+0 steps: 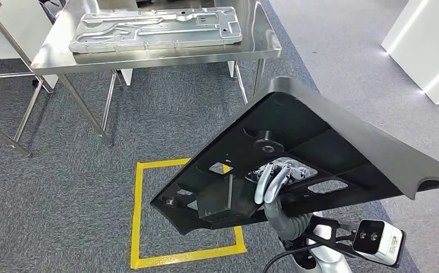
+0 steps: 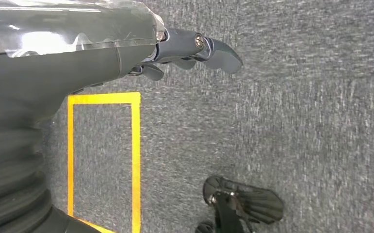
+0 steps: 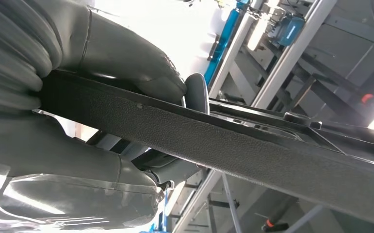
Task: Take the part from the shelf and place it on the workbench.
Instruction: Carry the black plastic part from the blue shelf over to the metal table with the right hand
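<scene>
1. Your robot's right hand (image 1: pixel 273 181) holds the part (image 1: pixel 296 153), a large black plastic panel, roughly triangular, carried tilted above the grey carpet (image 1: pixel 63 187) at about 4 o'clock in the head view.
2. You see the panel's inner face: raised ribs, a round boss near its middle, several cut-out openings and a curled lip along the long edge toward 3 o'clock.
3. Pale fingers (image 1: pixel 268 177) curl up through one opening near the panel's centre, closed on the plastic.
4. In the right wrist view the thumb (image 3: pixel 126 68) presses one face of the panel's textured edge (image 3: pixel 233 145) and the other fingers close on the opposite face.
5. The workbench (image 1: pixel 251 51), a steel table, stands at 11 o'clock, well apart from the panel, and a grey metal plate (image 1: pixel 154 28) lies on it.
6. A yellow square (image 1: pixel 138 216) taped on the carpet sits at 6 o'clock; the panel covers its corner toward 3 o'clock.
7. Your left hand (image 2: pixel 185 48) hangs over the carpet with its dark fingers loosely extended and nothing in them.
8. Hidden from you: the panel's outer face, most of the right palm behind the plastic, and the workbench's far edge, cut off at 12 o'clock.
9. Behind the panel in the right wrist view, metal framing (image 3: pixel 282 53) is clearly visible.
</scene>
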### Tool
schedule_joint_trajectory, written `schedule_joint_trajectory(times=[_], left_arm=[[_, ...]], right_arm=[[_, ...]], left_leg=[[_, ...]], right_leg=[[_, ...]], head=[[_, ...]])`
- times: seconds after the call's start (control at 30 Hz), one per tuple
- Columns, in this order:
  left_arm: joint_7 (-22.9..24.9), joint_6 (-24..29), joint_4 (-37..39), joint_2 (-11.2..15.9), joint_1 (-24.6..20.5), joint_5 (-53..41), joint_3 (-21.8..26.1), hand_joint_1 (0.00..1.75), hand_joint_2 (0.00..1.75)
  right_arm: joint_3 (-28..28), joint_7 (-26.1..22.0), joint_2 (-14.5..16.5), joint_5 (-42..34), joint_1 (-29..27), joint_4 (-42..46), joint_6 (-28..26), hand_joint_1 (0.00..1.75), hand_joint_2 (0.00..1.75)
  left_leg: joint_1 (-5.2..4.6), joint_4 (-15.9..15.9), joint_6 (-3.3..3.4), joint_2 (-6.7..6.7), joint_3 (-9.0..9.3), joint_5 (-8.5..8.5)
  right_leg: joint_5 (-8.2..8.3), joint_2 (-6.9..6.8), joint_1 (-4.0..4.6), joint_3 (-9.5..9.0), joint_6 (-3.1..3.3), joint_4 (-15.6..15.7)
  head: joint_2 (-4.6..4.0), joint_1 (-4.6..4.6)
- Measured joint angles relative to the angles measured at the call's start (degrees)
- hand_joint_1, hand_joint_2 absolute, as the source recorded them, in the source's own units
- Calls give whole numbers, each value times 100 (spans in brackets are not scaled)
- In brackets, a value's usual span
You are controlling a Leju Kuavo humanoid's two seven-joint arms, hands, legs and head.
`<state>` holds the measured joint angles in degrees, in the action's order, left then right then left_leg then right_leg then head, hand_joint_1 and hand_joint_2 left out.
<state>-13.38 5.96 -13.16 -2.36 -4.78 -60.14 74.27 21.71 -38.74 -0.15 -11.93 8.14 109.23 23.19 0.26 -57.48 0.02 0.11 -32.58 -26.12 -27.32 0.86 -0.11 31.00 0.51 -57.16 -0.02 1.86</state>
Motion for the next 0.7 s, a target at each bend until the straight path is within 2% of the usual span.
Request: schedule_joint_trajectory(times=[0.1,0.13,0.17,0.23,0.27,0.3,0.33,0.37,0.4,0.43,0.47,0.53,0.6,0.63,0.67,0.7], left_arm=[[-15,-2,0,5,6,1,1,0,175],[-22,-3,0,5,5,1,2,0,175],[-29,-3,0,5,3,1,2,0,175],[-39,-4,0,6,4,2,2,0,175],[-39,-4,0,6,7,2,2,0,175],[-39,-4,0,6,10,3,2,0,175],[-39,-4,0,7,13,3,2,0,175],[-40,-4,0,7,13,3,2,0,175],[-41,-4,0,6,15,2,2,0,175],[-44,-4,0,4,13,2,2,0,175],[-46,-4,0,3,11,1,2,0,175],[-51,-3,0,0,10,0,2,0,175],[-52,-1,0,1,7,-2,2,0,175],[-53,0,0,-2,1,-3,2,0,175],[-54,1,0,-3,-8,-4,1,0,175],[-54,2,0,-3,-12,-4,1,0,175]], right_arm=[[-7,-17,0,0,-4,-7,4,173,175],[-9,-27,0,0,0,-8,4,173,175],[-13,-37,0,1,2,-8,4,173,175],[-18,-54,0,2,-8,-18,3,173,175],[-21,-57,-1,2,-18,-27,3,173,175],[-22,-58,-1,2,-27,-37,3,173,175],[-24,-58,-2,2,-31,-45,3,173,175],[-25,-58,-2,2,-32,-50,3,173,175],[-26,-58,-2,2,-29,-53,4,173,175],[-26,-59,-2,2,-26,-58,5,173,175],[-27,-60,-2,3,-22,-63,7,173,175],[-27,-60,-3,13,-21,-78,10,173,175],[-27,-61,-2,42,-23,-92,8,173,175],[-27,-65,-1,71,-16,-97,1,173,175],[-26,-70,1,113,-9,-99,-11,173,175],[-26,-72,1,163,-3,-101,-27,173,175]], left_leg=[[10,58,113,2,54,-13],[20,71,148,4,89,-15],[28,81,174,5,121,-17],[24,81,202,9,137,-42],[22,79,203,10,146,-58],[21,78,200,11,164,-78],[21,78,193,10,195,-103],[21,78,180,8,242,-134],[22,81,163,7,286,-171],[20,81,140,7,330,-203],[18,84,110,9,353,-231],[9,73,40,22,376,-257],[8,1,-27,33,409,-279],[12,-143,-53,32,380,-312],[21,-374,-74,30,275,-395],[30,-716,-93,26,89,-530]], right_leg=[[-4,-3,-3,3,-102,-102],[-77,-11,-7,53,-127,-227],[-209,-21,-17,166,-150,-460],[-546,-35,-32,581,-194,-1186],[-654,-39,-40,796,-212,-1510],[-655,-44,-47,935,-224,-1669],[-534,-50,-53,960,-227,-1607],[-300,-58,-58,863,-223,-1309],[-36,-73,-57,694,-203,-879],[109,-92,-38,540,-172,-499],[185,-108,-16,427,-131,-219],[161,-119,22,379,-46,-68],[217,-104,3,309,26,-26],[202,-104,-11,254,60,-6],[187,-110,-19,200,89,12],[164,-122,-20,162,113,27]], head=[[0,0],[0,-1],[0,-1],[0,-1],[0,-1],[0,-1],[0,-1],[0,-1],[0,-1],[0,-1],[0,-1],[0,-3],[0,-3],[0,-2],[0,-1],[0,-1]])
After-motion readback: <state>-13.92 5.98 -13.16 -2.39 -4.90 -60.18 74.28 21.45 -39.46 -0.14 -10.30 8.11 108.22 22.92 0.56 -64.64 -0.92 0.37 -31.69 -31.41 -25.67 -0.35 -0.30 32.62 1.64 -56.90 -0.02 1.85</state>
